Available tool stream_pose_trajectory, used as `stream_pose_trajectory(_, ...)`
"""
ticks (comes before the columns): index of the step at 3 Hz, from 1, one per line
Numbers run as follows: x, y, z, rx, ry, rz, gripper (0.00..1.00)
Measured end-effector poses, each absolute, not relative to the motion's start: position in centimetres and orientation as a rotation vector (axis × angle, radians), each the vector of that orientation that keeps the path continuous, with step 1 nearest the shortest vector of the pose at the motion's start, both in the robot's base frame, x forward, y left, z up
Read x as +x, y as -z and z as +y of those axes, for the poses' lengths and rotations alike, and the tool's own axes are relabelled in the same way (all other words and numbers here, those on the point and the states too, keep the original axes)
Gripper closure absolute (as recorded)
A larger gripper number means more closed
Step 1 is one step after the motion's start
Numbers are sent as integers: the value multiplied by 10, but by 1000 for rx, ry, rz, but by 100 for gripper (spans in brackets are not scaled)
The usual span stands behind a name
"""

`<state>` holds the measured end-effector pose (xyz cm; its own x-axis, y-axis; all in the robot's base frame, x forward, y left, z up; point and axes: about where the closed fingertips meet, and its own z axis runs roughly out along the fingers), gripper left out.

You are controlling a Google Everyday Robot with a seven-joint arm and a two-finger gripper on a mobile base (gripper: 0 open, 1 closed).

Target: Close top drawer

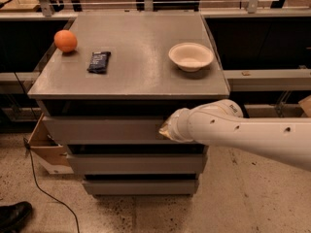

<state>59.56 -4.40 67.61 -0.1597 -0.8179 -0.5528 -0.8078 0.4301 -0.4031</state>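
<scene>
Nearest, at the lower left, one black shoe (14,216) stands on the speckled floor, with one dark cable (48,194) trailing past it. Above that rises the grey cabinet (216,89), showing three drawer fronts stacked: two narrower lower drawer fronts (136,163) and, over them, the top drawer (102,130), the widest of the three. Its front is a plain flat grey panel with no handle to be seen, and it stands a little forward of the fronts below, just under the cabinet top, with a thin dark strip showing along its upper edge. One white arm (243,132) reaches in from the right, and the gripper (164,130) at its tan tip lies against the right part of that panel; whether it is open or closed cannot be told, and it has hold of nothing visible. One cardboard box (43,147) sits left of the cabinet. On the top rest one dark packet (99,61), one white bowl (191,56) and, farthest back, one orange (65,41).
</scene>
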Motion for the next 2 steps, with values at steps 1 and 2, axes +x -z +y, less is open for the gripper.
stream_pose_trajectory(1, 595, -677, -45, -1369, 22, 1952, 100)
stream_pose_trajectory(2, 585, -675, -35, -1383, -26, 1951, 100)
